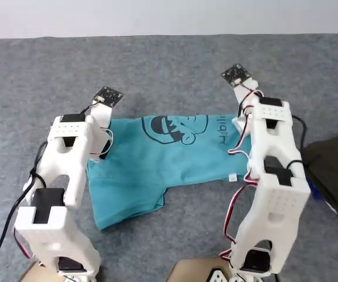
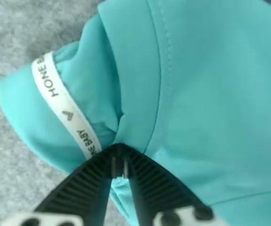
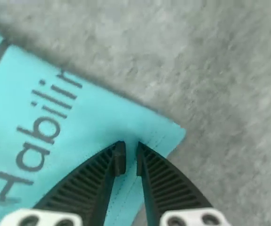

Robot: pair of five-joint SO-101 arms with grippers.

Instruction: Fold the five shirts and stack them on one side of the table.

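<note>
From above, the teal shirt (image 1: 157, 158) lies folded in half lengthwise on the grey worktop (image 1: 157, 64), about midway between its left and right edges, printed side up. My left arm (image 1: 69, 153) is over one end of the shirt and my right arm (image 1: 271, 147) over the other. A dark folded garment (image 1: 333, 170) sits at the worktop's right edge.

At my left wrist, the left claw (image 2: 119, 160) is clamped tight on a bunched fold of the teal cloth, just beside the white neck label (image 2: 62, 103).

At my right wrist, the right claw (image 3: 128, 155) is closed to a thin slit on the shirt's hem, close to its corner. The dark lettering (image 3: 36, 127) runs alongside, with bare grey worktop beyond the hem.
</note>
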